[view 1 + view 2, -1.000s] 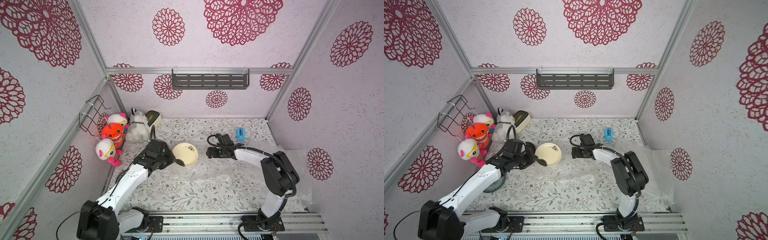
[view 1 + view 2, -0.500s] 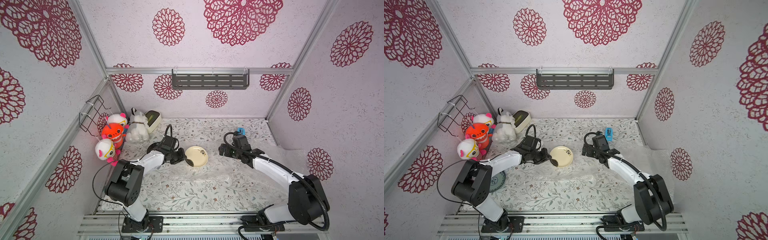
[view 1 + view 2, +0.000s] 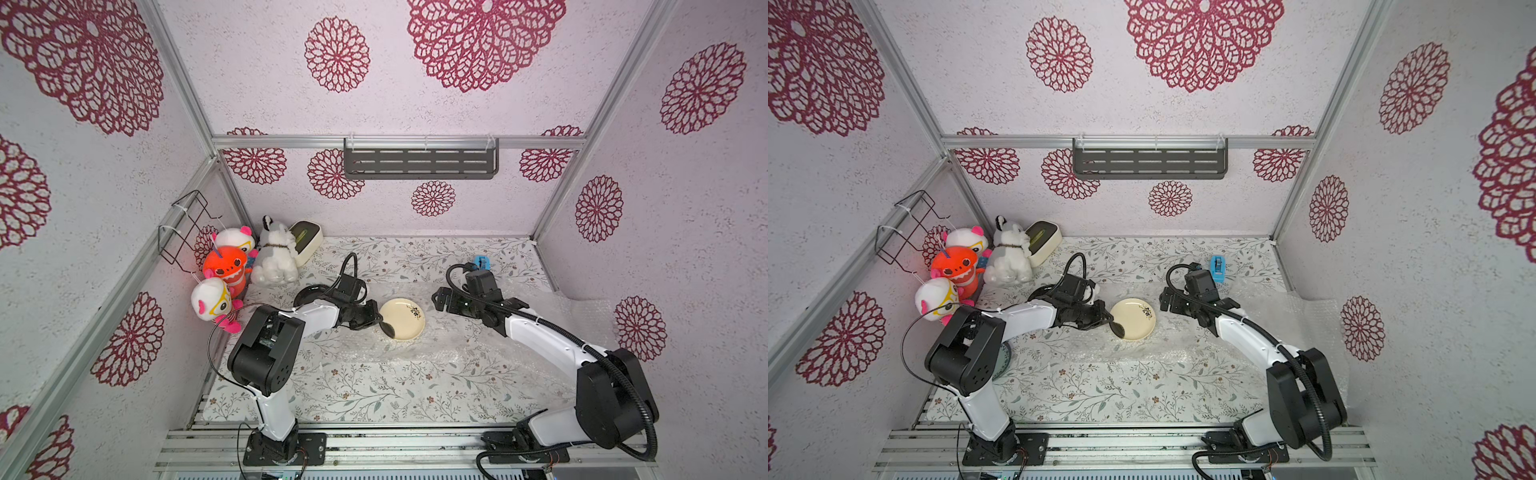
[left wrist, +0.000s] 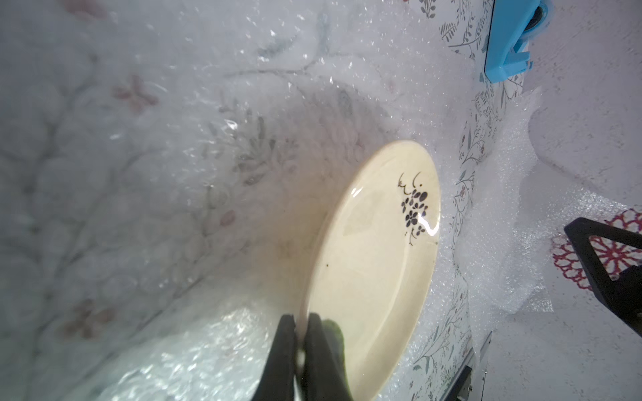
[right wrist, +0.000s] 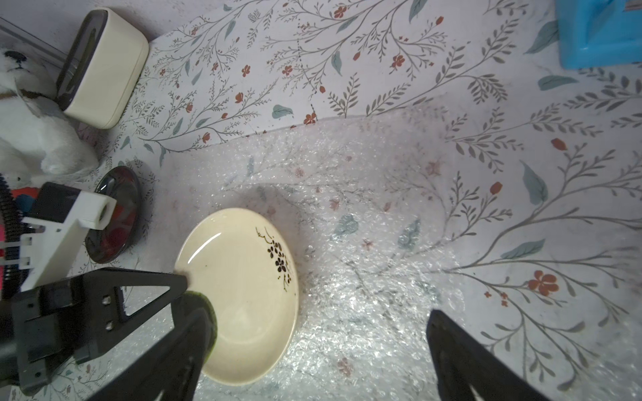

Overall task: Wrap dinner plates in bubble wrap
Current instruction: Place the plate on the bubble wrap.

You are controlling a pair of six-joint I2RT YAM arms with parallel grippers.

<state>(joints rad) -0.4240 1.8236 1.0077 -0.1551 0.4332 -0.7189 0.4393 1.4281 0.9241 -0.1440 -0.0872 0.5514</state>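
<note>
In both top views my left gripper [image 3: 383, 327] is clamped on the cream plate [image 3: 404, 316] at its 8 o'clock rim, over the bubble wrap [image 3: 457, 347]. My right gripper [image 3: 439, 300] stands wide apart and empty at the plate's 3 o'clock. Left wrist: the jaws pinch the plate's rim. Right wrist: the black plate [image 5: 118, 194] lies on the counter [image 5: 347, 52] beside the wrap.

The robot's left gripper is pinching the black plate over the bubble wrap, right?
Not quite. The left gripper is pinching the cream plate with dark flowers over the bubble wrap, as the left wrist view shows. The black plate sits apart, ungripped.
</note>
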